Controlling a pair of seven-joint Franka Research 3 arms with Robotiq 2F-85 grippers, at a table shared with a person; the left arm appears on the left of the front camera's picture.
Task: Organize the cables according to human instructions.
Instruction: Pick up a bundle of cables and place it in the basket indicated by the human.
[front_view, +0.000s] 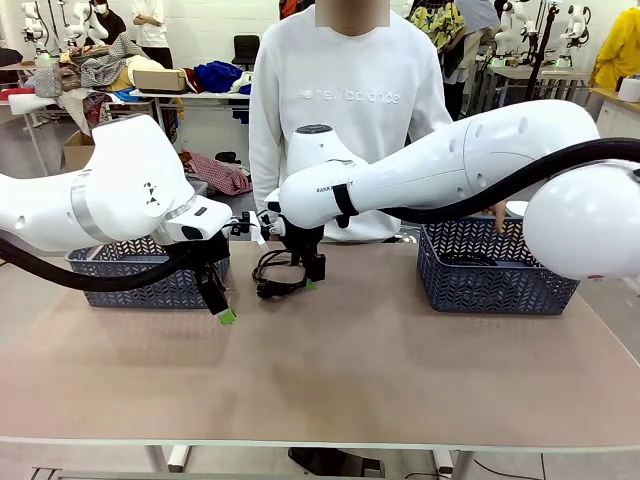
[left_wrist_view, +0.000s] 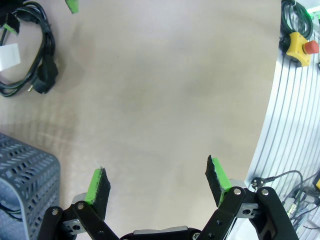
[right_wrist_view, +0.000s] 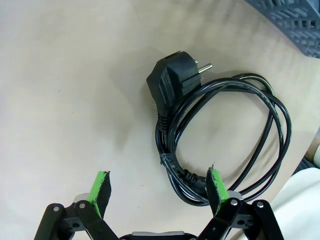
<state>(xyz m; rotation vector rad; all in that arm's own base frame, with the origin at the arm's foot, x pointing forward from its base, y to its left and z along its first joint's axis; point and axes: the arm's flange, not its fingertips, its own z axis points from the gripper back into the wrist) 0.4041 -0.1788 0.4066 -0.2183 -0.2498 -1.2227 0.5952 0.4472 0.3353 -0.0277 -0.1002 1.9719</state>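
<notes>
One black cable coil (front_view: 272, 276) lies on the table at the far middle, in front of the person. In the right wrist view the cable coil (right_wrist_view: 223, 131) lies flat with its plug (right_wrist_view: 174, 82) pointing up. My right gripper (front_view: 309, 274) hangs open just above the coil's edge. Its right fingertip (right_wrist_view: 215, 183) is over the wound cord and its left one over bare table, so the right gripper (right_wrist_view: 157, 186) holds nothing. My left gripper (front_view: 223, 308) is open and empty in front of the left basket. The left gripper (left_wrist_view: 158, 181) sees the same coil (left_wrist_view: 31, 52) farther off.
A dark grey basket (front_view: 110, 287) stands at the far left and another basket (front_view: 524, 287) at the far right, with the person's hand (front_view: 497, 214) reaching into it. A yellow emergency stop button (left_wrist_view: 299, 46) sits at the table's edge.
</notes>
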